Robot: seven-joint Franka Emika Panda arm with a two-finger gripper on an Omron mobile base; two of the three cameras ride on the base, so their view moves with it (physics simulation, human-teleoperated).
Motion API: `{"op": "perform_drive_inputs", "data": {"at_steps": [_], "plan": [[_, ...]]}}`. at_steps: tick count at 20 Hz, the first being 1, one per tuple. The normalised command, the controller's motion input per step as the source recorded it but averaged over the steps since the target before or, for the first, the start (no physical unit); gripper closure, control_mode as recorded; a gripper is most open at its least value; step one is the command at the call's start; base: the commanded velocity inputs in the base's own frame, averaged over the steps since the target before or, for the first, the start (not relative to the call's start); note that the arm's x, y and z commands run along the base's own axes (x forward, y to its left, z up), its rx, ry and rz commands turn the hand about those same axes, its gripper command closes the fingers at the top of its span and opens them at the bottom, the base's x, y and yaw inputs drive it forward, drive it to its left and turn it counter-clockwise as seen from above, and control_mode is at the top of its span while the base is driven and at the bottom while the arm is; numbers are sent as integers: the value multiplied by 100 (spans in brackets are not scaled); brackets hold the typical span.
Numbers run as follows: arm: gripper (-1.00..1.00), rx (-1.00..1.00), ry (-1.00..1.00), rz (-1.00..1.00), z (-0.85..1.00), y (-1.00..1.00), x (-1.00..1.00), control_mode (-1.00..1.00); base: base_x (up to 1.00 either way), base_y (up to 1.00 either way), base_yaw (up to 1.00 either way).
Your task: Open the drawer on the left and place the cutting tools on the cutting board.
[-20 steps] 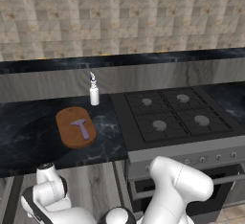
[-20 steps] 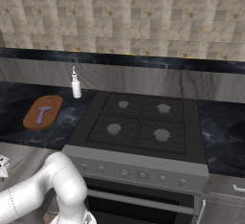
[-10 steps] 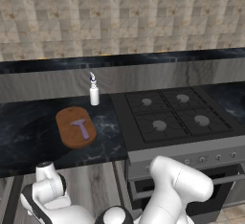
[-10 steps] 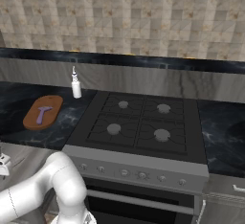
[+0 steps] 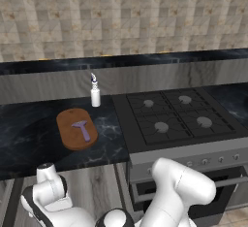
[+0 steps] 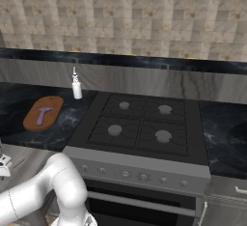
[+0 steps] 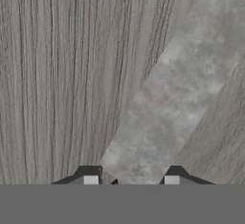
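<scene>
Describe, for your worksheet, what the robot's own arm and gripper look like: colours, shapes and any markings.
The arm is glossy white, built of thick rounded segments, with a dark joint between them; a smooth white elbow curves in the right base view. No cables show. In the hand view, the gripper ends in two small dark fingertips, each bearing a pale grey square pad.

The lilac T-shaped cutting tool (image 5: 81,128) lies flat on the oval wooden cutting board (image 5: 67,135).
</scene>
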Motion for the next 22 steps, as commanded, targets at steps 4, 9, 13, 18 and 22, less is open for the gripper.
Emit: {"op": "perform_drive_inputs", "data": {"at_steps": [4,9,13,18,22], "plan": [[100,0,0,0,-5,0,0,-100,0,0,0],[100,0,0,0,0,0,-1,-100,0,0,0],[100,4,0,0,24,0,0,-100,0,0,0],[100,9,-3,0,59,0,0,-100,0,0,0],[100,10,-2,0,62,-6,0,-100,0,0,0]]}}
